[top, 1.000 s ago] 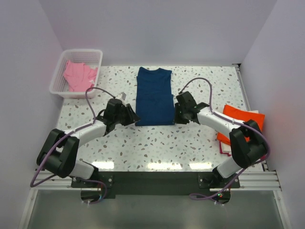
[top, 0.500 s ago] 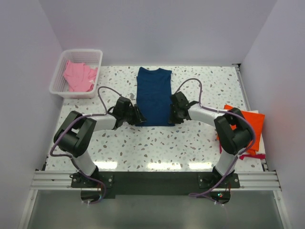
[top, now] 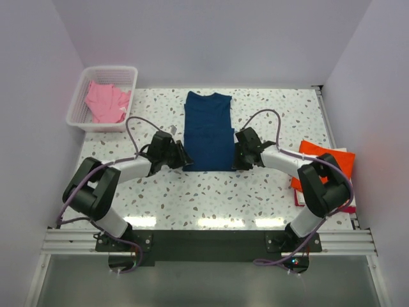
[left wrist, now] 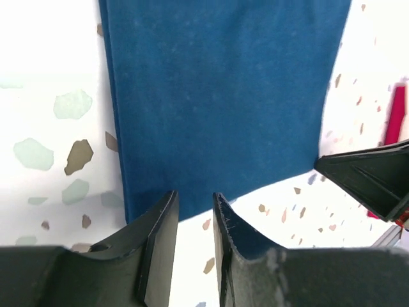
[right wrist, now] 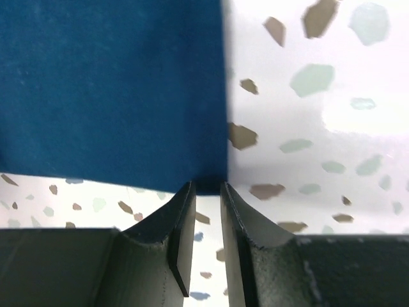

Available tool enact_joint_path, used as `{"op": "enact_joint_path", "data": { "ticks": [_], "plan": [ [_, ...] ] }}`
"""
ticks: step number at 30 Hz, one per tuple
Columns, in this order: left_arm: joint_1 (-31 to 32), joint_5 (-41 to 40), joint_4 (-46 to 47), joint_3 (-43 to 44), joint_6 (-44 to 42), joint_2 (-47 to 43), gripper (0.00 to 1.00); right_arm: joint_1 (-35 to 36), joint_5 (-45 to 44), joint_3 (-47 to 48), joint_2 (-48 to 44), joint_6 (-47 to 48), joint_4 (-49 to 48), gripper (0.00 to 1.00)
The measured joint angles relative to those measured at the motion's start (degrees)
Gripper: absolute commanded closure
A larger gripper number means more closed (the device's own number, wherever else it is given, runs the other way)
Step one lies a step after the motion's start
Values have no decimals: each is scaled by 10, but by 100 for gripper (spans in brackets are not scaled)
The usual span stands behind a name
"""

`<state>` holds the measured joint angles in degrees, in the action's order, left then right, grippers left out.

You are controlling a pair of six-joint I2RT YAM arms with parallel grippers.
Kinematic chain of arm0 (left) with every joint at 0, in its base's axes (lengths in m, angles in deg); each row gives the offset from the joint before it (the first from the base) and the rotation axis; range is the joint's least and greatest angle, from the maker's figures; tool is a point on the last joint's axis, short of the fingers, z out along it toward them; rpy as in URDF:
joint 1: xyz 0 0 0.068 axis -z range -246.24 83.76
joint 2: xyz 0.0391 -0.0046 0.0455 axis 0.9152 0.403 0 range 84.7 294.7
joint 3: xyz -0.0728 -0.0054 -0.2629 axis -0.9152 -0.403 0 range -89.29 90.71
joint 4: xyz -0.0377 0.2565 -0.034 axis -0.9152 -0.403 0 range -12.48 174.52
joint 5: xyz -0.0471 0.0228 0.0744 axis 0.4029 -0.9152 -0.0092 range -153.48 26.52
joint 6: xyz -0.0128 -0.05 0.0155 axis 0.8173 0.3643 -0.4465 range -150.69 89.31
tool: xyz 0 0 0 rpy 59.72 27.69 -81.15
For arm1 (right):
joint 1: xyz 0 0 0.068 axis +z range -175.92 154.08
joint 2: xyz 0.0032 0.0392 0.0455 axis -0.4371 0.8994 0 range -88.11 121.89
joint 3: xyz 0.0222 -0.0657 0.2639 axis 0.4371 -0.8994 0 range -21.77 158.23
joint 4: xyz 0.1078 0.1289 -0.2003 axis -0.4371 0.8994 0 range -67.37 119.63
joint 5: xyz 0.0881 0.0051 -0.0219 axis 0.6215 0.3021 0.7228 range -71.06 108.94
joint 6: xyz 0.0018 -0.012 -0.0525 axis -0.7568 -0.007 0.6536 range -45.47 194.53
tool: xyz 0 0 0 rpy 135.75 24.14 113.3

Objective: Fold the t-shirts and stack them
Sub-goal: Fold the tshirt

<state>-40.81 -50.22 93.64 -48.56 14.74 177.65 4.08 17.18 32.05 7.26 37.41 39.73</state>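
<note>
A navy t-shirt [top: 207,131], folded into a long strip, lies flat mid-table. My left gripper [top: 183,157] sits low at its near left corner. In the left wrist view the jaws [left wrist: 195,199] stand slightly apart over bare table, with the navy hem [left wrist: 217,115] just beyond the fingertips. My right gripper [top: 236,157] is at the near right corner. Its jaws [right wrist: 208,187] are narrowly open, tips touching the navy corner [right wrist: 115,89]. A bright orange t-shirt [top: 327,160] lies at the right edge. A pink t-shirt [top: 106,102] fills the basket.
The white lattice basket [top: 80,102] stands at the back left corner. Walls close in the table on three sides. My right gripper's black finger [left wrist: 374,179] shows at the right of the left wrist view, near the navy shirt's other corner.
Both grippers have moved down at the navy shirt's near corners. The left jaws have narrowed a little. The shirt has not moved.
</note>
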Motion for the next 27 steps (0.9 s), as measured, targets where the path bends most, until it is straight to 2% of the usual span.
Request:
{"op": "enact_joint_path", "data": {
  "ticks": [4, 7, 9, 13, 20, 27],
  "plan": [
    [-5, -10, -31, 0, -3, -54, 62, -18, 10, -12, -38, -2, 18, 63],
    [-7, -14, -42, -2, -4, -80, 57, -26, 16, -19, -68, -4, 20, 59],
    [-7, -16, -45, -10, -4, -90, 52, -27, 20, -21, -80, -5, 21, 58],
    [-7, -17, -48, -42, -4, -96, 50, -27, 36, -24, -83, -9, 17, 58],
    [-13, -15, -46, -84, -4, -91, 50, -27, 57, -28, -56, -14, 11, 59],
    [-17, 2, 8, -82, -4, -60, 53, -27, 60, -28, -27, -17, 0, 59]
  ]
}}
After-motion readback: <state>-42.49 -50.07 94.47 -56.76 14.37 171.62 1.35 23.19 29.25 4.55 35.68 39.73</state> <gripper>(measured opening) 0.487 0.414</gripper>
